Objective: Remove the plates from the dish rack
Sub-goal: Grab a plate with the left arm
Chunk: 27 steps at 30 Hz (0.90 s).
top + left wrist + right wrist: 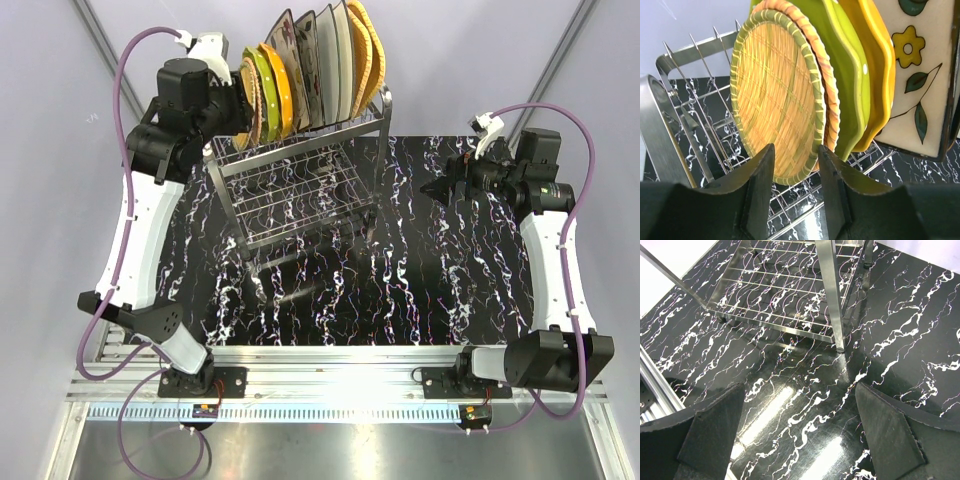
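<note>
Left gripper point(796, 187): fingers point(757, 200) partly closed, straddling the lower rim of the round woven plate point(775, 100). Firm contact cannot be confirmed from this angle. Behind it, a second woven plate point(829, 100), lime-green plate point(850, 75), orange plate point(880, 65) and floral plate point(920, 75) stand upright in the dish rack point(662, 125).

Right gripper point(800, 430): fingers spread wide, empty, above the marble table point(900, 340), with the dish rack beyond the fingertips.
</note>
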Each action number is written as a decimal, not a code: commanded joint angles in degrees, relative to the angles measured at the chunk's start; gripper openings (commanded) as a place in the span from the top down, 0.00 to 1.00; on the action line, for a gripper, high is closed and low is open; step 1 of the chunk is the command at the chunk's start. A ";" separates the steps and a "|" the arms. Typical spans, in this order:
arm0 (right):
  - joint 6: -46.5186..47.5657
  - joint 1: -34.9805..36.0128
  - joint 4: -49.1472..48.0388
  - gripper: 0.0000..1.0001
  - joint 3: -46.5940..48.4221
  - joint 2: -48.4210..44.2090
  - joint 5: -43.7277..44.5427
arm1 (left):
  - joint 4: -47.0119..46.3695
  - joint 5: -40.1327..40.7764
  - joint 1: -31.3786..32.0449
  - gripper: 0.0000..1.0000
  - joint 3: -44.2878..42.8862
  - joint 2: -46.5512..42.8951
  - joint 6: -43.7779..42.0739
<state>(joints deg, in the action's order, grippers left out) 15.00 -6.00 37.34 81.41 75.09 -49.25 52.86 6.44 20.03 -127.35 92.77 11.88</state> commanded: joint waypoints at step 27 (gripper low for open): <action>-0.85 0.11 -2.54 0.00 0.33 0.67 -0.76 | -5.75 4.02 4.31 0.66 4.04 -0.57 -9.77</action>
<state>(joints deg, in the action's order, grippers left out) 14.68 -6.00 37.08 81.41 76.03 -49.19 49.58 7.92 24.21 -123.31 92.79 4.25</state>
